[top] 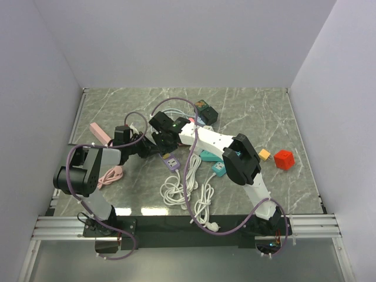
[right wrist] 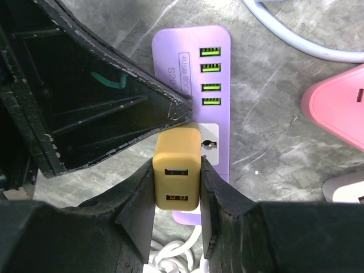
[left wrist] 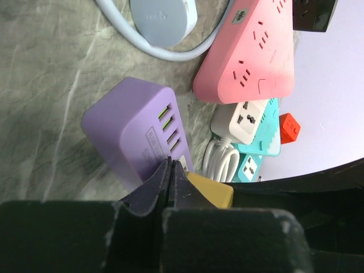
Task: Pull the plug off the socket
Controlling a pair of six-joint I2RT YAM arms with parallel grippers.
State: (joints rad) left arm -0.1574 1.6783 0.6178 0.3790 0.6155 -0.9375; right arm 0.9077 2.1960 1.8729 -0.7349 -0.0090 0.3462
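Near the middle of the tabletop (top: 264, 111), a little toward its left and near edges, lay the purple power strip (right wrist: 190, 42) with the yellow plug (right wrist: 177, 156) seated in its socket; the right hand (right wrist: 177, 179) was clamped on the plug's two sides; the left hand (left wrist: 170, 170) had its fingers pressed together, their tip against the strip just beside the plug, apparently pinning it down. To do the pull well, the right hand should draw straight out along the pins without rocking, while the left bears down so the light strip does not lift with the plug. A pink power strip (left wrist: 250, 51) lay just beyond toward the far edge, a white cord (left wrist: 170, 54) looping past it; a white adapter (left wrist: 242, 119) and teal strip (left wrist: 264, 142) sat toward the right edge; coiled white cables (top: 176, 191) lay toward the near edge; none seemed to block the pull, though the two hands crowded each other closely.
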